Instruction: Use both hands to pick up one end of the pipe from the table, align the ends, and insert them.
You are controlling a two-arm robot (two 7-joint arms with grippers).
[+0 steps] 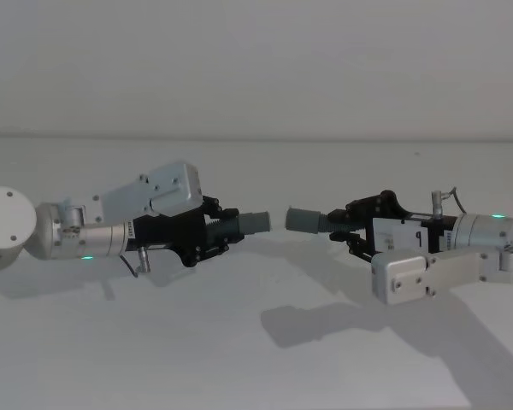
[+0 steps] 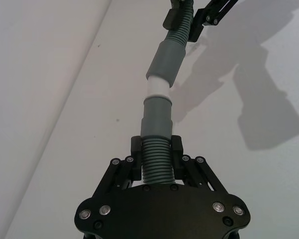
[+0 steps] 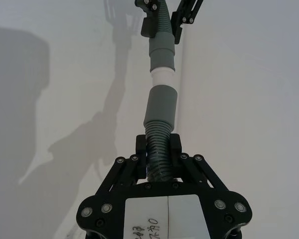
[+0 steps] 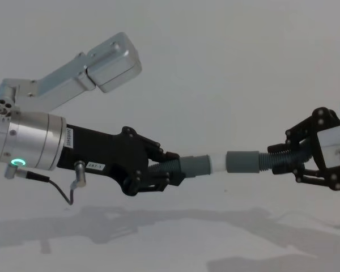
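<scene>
Both arms are raised above the white table [image 1: 154,359], each holding 1 piece of corrugated hose, and the 2 pieces point at each other end to end.

The left gripper [image 1: 207,231] reaches in from the left side of the head view. Its 2 black fingers [image 2: 135,149] are clamped on the ribbed part of the left hose piece [image 2: 154,162], just behind its smooth grey cuff [image 2: 157,117]. A narrower white tip [image 2: 157,87] sticks out of that cuff toward the other piece. In the chest view the same gripper [image 4: 164,170] holds the hose roughly level, and the white tip [image 4: 217,162] faces right.

The right gripper [image 1: 352,229] comes in from the right side. Its fingers [image 3: 142,147] are closed on the ribs of the right hose piece [image 3: 157,159], again just behind that piece's plain grey cuff [image 3: 160,107]. In the chest view the right gripper [image 4: 297,158] sits near the right edge with this cuff [image 4: 242,161] pointing left.

The 2 ends are nearly in line. In the head view a small gap shows between the left end [image 1: 256,222] and the right cuff [image 1: 303,219]. In the chest view and the 2 wrist views the white tip appears to reach the mouth of the plain cuff, but I cannot tell whether it has entered. Most of the white tip is exposed.

Neither hose piece touches the table. Shadows of the arms fall on the surface beneath them.
</scene>
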